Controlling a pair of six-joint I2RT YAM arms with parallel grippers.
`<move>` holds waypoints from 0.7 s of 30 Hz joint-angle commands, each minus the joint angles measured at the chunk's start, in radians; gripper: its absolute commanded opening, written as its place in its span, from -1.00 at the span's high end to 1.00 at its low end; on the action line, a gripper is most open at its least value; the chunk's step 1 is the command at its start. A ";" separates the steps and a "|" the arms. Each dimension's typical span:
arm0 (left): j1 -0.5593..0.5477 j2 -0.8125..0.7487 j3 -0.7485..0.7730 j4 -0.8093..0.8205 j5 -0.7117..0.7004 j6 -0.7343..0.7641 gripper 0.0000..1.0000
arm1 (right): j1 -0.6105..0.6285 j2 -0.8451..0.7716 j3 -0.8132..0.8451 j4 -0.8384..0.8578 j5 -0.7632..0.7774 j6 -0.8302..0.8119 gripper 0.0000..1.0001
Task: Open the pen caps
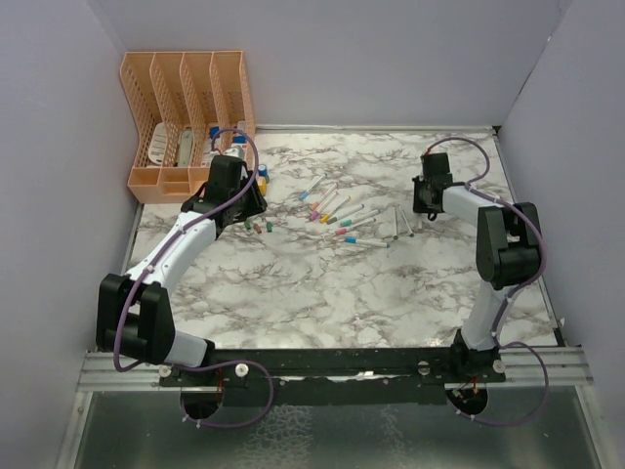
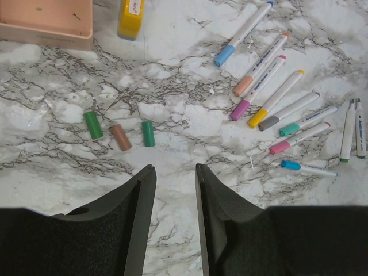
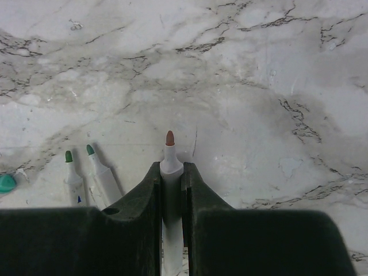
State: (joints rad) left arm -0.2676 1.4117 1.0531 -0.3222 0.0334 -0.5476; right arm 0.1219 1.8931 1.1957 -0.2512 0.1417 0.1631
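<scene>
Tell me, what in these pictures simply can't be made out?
1. Right wrist view: the brown-tipped pen has its barrel hidden between the right fingers and cut off by the bottom edge.
2. Right wrist view: a teal object is cut by the left edge; cap or pen, cannot tell.
3. Left wrist view: the yellow bottle runs past the top edge.
4. Top view: what the organizer holds sits behind lattice walls, too small to identify.

I get soft, even light, w/ only faint shadows on the marble tabletop (image 1: 322, 293). Top cam is sharp; right wrist pic looks washed and slightly soft. Black fingers (image 2: 138, 224) read near-featureless in both wrist cams.
</scene>
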 commanded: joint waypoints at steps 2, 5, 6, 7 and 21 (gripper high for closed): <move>0.005 -0.034 -0.006 0.026 0.027 -0.016 0.25 | -0.014 0.047 0.020 0.009 -0.013 0.026 0.66; 0.004 -0.040 -0.012 0.027 0.029 -0.021 0.25 | -0.015 0.042 0.014 0.013 -0.027 0.038 0.25; 0.004 -0.042 -0.014 0.027 0.029 -0.023 0.25 | -0.015 0.039 0.011 0.017 -0.028 0.040 0.11; 0.005 -0.045 -0.015 0.027 0.029 -0.025 0.25 | -0.015 0.032 0.009 0.018 -0.029 0.045 0.01; 0.002 -0.063 -0.013 0.038 0.040 -0.047 0.25 | 0.029 -0.261 -0.064 0.008 -0.283 -0.007 -0.29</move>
State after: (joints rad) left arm -0.2676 1.3781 1.0420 -0.3134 0.0414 -0.5808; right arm 0.1116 1.7542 1.1576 -0.2417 0.0120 0.1982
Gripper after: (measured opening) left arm 0.372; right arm 0.635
